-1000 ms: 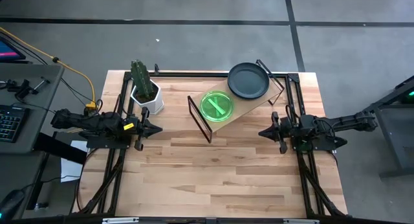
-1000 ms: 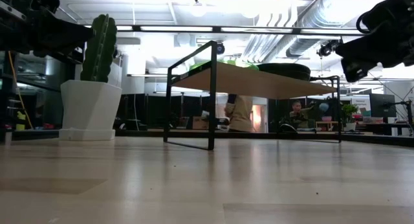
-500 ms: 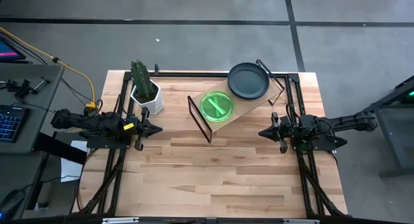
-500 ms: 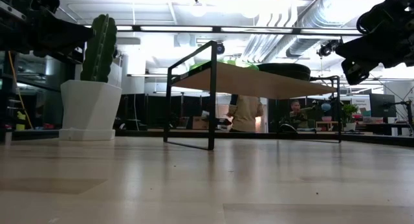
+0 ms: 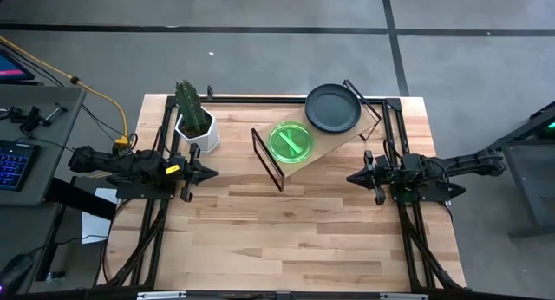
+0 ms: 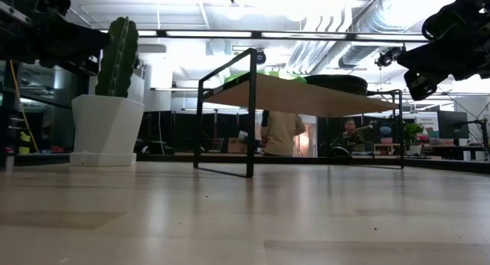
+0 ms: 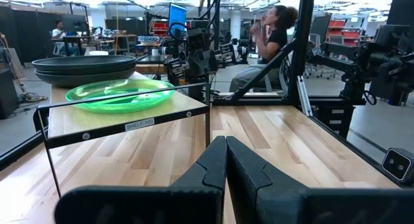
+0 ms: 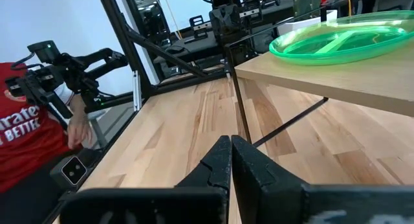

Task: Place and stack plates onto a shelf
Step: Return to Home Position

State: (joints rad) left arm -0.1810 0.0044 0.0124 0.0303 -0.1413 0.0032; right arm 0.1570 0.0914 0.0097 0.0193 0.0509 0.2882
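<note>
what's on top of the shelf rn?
On the shelf: green plate stack at one end, dark plate stack at the other. Top plates cover those beneath; counts unclear.

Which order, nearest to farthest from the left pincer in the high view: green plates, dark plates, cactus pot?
1. Cactus pot, close beside the left pincer, at the table's left.
2. Green plates, on the shelf's nearer end, mid-table.
3. Dark plates, on the shelf's far end, toward the right rear.
</note>
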